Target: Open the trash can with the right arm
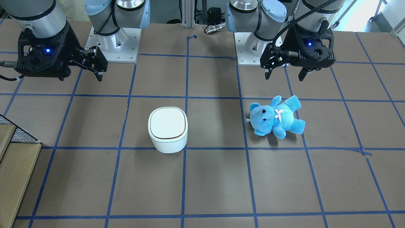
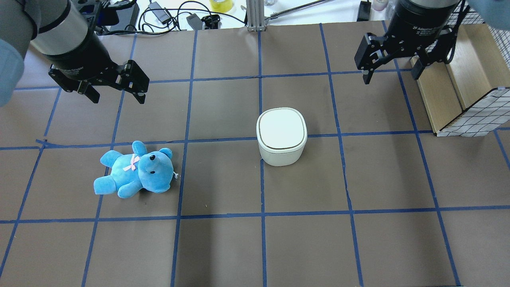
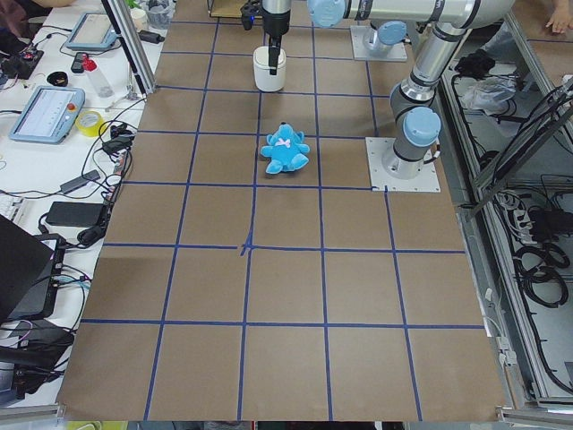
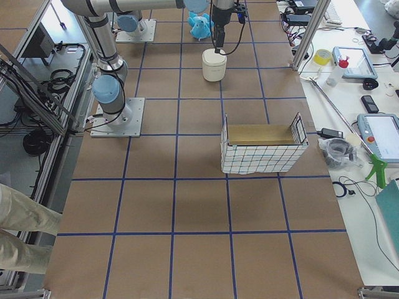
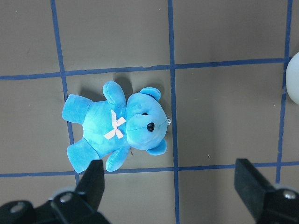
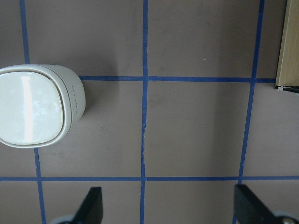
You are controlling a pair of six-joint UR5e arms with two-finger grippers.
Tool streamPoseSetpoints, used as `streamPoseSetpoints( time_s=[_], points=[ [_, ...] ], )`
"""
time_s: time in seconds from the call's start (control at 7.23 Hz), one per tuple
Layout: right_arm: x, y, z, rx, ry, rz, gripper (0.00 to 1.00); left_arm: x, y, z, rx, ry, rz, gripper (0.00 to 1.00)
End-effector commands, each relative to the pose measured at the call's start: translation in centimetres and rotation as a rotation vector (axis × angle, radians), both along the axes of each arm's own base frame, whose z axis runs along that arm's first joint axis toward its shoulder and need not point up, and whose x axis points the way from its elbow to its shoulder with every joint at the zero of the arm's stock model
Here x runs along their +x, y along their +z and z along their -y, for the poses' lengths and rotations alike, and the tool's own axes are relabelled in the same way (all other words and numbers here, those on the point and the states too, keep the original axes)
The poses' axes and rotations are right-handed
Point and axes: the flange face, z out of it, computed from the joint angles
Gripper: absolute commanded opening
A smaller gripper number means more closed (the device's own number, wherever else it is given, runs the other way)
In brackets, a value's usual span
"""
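The white trash can [image 2: 281, 135] stands near the table's middle with its flat lid shut; it also shows in the front view [image 1: 167, 129] and at the left of the right wrist view [image 6: 35, 112]. My right gripper [image 2: 391, 75] hangs open and empty above the table, behind and to the right of the can, well apart from it. In the right wrist view the right gripper [image 6: 168, 205] has its fingers spread wide. My left gripper [image 2: 118, 95] is open and empty above a blue teddy bear [image 2: 135, 169].
A wooden box with a wire-grid wall [image 2: 458, 87] stands at the table's right edge, close beside the right gripper. The blue teddy [image 1: 275, 117] lies on its back on the robot's left side. Blue tape lines cross the brown table.
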Motion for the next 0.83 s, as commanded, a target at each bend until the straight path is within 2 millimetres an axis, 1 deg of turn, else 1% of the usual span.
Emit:
streamPoseSetpoints(
  time_s=[0.0,0.41,0.69],
  points=[
    [0.00,0.00,0.00,0.000,0.002,0.000,1.00,0.00,0.00,0.00,0.000,0.000,0.000,1.00],
    [0.11,0.15,-0.06,-0.003,0.001,0.003,1.00,0.00,0.07,-0.05,-0.002,0.001,0.000,1.00],
    [0.48,0.15,-0.05,-0.004,-0.001,0.040,1.00,0.00,0.00,0.00,0.000,0.000,0.000,1.00]
  ],
)
